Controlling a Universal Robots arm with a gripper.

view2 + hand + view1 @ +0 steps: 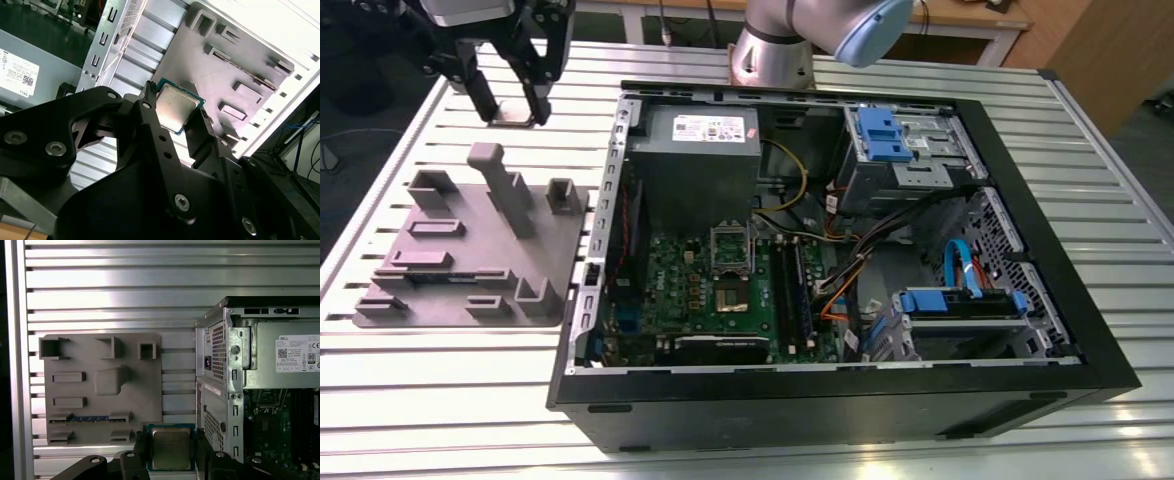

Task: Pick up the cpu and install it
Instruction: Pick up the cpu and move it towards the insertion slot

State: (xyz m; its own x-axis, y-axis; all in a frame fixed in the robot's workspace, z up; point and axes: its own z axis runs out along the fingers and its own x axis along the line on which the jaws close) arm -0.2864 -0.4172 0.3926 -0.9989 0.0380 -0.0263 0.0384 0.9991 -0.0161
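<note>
The cpu [171, 450], a small flat square chip with a silvery top and green rim, sits clamped between my gripper's [171, 444] black fingers; the gripper is shut on it. In the second wrist view the cpu [176, 109] shows tilted between the fingers [152, 117]. In the exterior view my gripper [508, 112] hangs over the slatted table at the far left, beyond the grey fixture tray [467, 250] and outside the open computer case [854, 400]. The green motherboard [694, 290] lies inside the case, with its dark square socket [727, 292] near the middle.
The fixture tray [100, 355] carries grey plastic blocks and a memory stick [90, 418]. Inside the case are a grey power supply [700, 150], blue drive brackets [887, 135] and bundled cables [854, 270]. The case's metal rear wall [222, 375] stands beside the gripper.
</note>
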